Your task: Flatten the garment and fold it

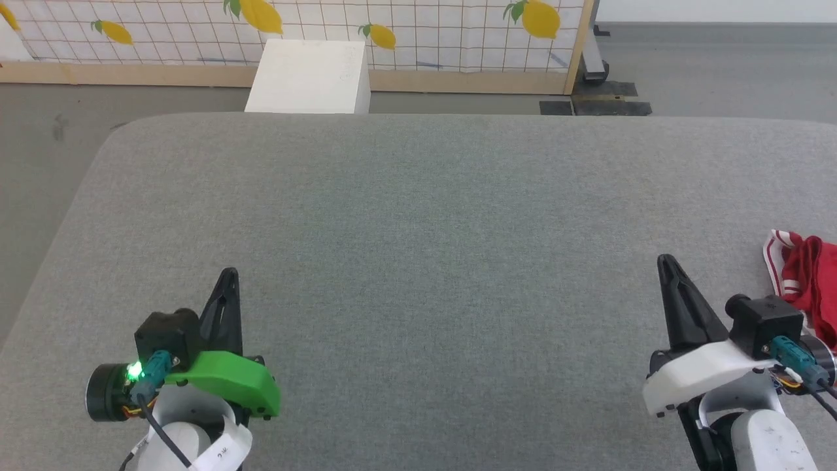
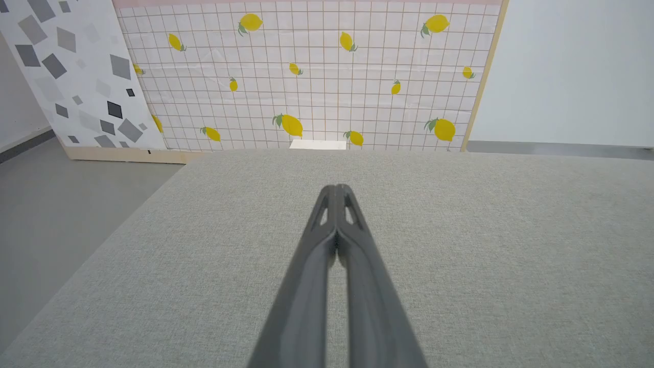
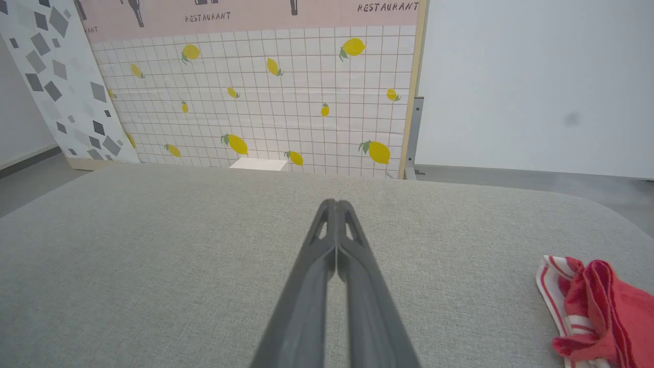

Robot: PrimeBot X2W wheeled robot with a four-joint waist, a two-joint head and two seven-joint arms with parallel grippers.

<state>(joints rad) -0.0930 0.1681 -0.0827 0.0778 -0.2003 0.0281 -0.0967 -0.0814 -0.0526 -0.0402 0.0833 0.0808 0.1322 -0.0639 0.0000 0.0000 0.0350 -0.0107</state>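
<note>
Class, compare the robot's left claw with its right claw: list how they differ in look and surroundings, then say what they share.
1. The left claw rises from a green cover; the right claw rises from a white cover.
2. The right claw has the crumpled red garment lying close on its right; the left claw has bare grey surface beside it.
Shared: both are dark, shut, and point away from the robot.

Head: high, looking down on the table (image 1: 418, 216).
Wrists: low, near it, facing the lemon screen (image 2: 317, 76).
Shared: table and screen.
</note>
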